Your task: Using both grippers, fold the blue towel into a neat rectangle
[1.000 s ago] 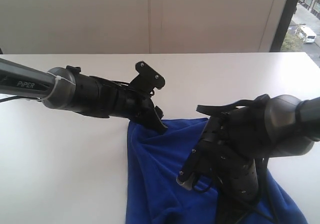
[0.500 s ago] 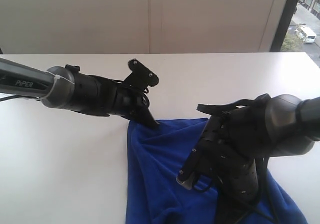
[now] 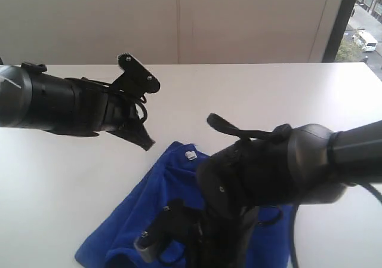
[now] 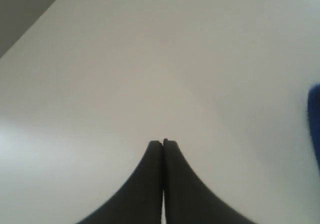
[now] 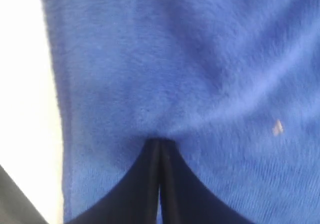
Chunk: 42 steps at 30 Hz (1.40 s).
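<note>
The blue towel [image 3: 143,196] is fuzzy, royal-blue pile. It lies crumpled in soft folds on the matte white desk [image 3: 54,184], near centre, with a small white tag [image 3: 190,155] at its far edge.

The left hand [image 4: 163,143] has thin, black, tapered fingers pressed together with nothing between them. It is over bare desk just left of the towel's far corner, not touching it.

The right hand [image 5: 160,142] has its fingers pressed together, tips sunk in the pile, with no fold of the towel between them.
</note>
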Available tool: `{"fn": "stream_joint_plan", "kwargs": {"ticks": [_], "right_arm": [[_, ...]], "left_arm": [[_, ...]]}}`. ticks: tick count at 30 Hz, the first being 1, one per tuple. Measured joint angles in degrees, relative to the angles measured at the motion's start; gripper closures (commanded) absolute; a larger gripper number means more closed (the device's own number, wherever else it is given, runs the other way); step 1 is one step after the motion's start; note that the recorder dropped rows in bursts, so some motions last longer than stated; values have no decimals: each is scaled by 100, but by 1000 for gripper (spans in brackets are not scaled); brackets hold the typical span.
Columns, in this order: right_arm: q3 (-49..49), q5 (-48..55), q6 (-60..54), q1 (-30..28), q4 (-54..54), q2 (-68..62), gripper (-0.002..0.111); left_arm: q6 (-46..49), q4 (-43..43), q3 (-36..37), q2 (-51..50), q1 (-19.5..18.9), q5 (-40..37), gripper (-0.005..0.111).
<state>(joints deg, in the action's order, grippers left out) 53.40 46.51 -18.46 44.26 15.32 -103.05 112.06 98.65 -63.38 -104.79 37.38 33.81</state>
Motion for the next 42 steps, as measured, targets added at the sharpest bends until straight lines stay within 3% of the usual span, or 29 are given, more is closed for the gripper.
{"fn": "stream_joint_plan", "kwargs": {"ticks": [6,8,12,15,17,20,22,29,38,41,42], "right_arm": [[576,-217,43,-66,-558,151,108],[734,-172,641,-375,-1625,350,108],[855,-70,1148,-1472,-2674,556,108],[1095,73,895,-2138,-2516,556,108],[1168,113,2,-2459,-1772,556,108],[1177,94,-1133,-2593,-461,556,108],[1177,51,-1303,-2593,-212,556,108],[1177,0,-1400,-2593,-88,556,108],[1177,-23,-1409,-2593,-83,556,108],[1177,-34,-1409,-2593,-74,556,108],[1177,-34,-1409,-2593,-74,556,108]], "left_arm": [[0,10,711,507,0,-202,107],[-59,10,1060,1038,0,-1024,107],[-860,10,1732,1733,0,-3830,107],[-1650,-269,2037,1612,0,-4429,107],[-2337,-875,2168,1451,0,-4537,107],[-3422,-2048,2192,1310,0,-4815,107],[-4085,-2804,2192,1232,0,-4858,107],[-7409,-6427,2192,974,0,-4882,107],[-11344,-10481,1995,858,18,-4805,107],[-13495,-13647,1638,600,27,-5309,107],[-13898,-14161,1559,527,27,-5508,107]]}}
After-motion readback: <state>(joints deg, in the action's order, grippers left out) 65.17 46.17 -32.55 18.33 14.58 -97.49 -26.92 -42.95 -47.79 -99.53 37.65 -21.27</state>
